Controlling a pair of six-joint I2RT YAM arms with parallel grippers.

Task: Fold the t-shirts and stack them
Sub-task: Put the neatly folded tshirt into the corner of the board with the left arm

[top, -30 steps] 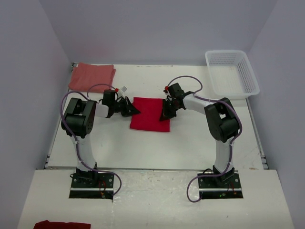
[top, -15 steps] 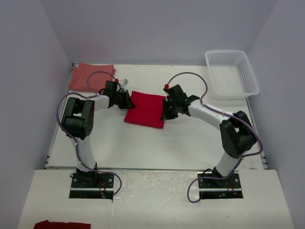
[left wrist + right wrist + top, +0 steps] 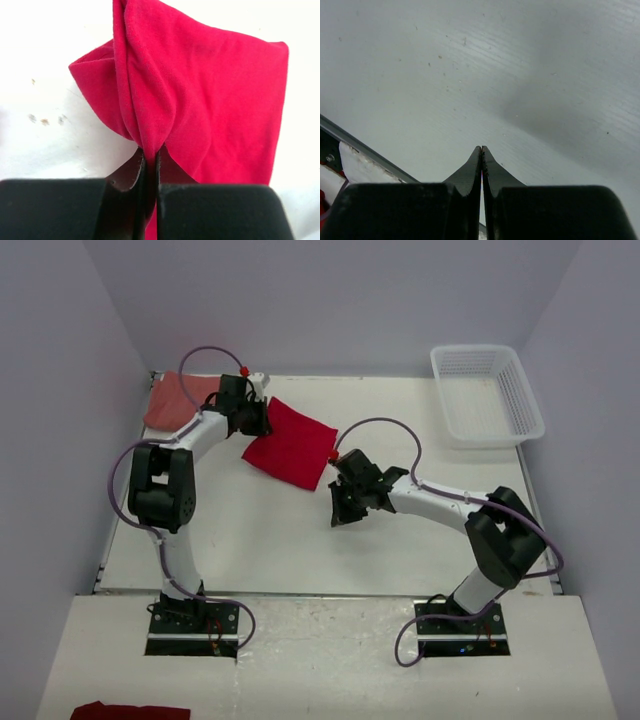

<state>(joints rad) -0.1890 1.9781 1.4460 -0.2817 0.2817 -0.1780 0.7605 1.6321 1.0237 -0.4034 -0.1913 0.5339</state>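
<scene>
The bright red t-shirt (image 3: 290, 443), folded into a compact square, lay skewed toward the far left of the worktop (image 3: 300, 550). The middle of its left edge was pinched between the left fingers (image 3: 132, 172), which were closed tight on a gathered ridge of cloth. The paler salmon t-shirt (image 3: 165, 405) sat folded in the far left corner, just beside that grip and partly hidden by the left arm. The right fingers (image 3: 470, 170) were pressed together on nothing, over bare worktop near the red shirt's near corner but apart from it. The step in hand looked like stacking: the folding seemed done, and the red shirt was held by one arm for placing on the salmon one. The next move would call for drawing it further left until it covered the salmon shirt squarely, then letting go without spilling the fold. A one-edge hold risked the layers slipping or twisting.
</scene>
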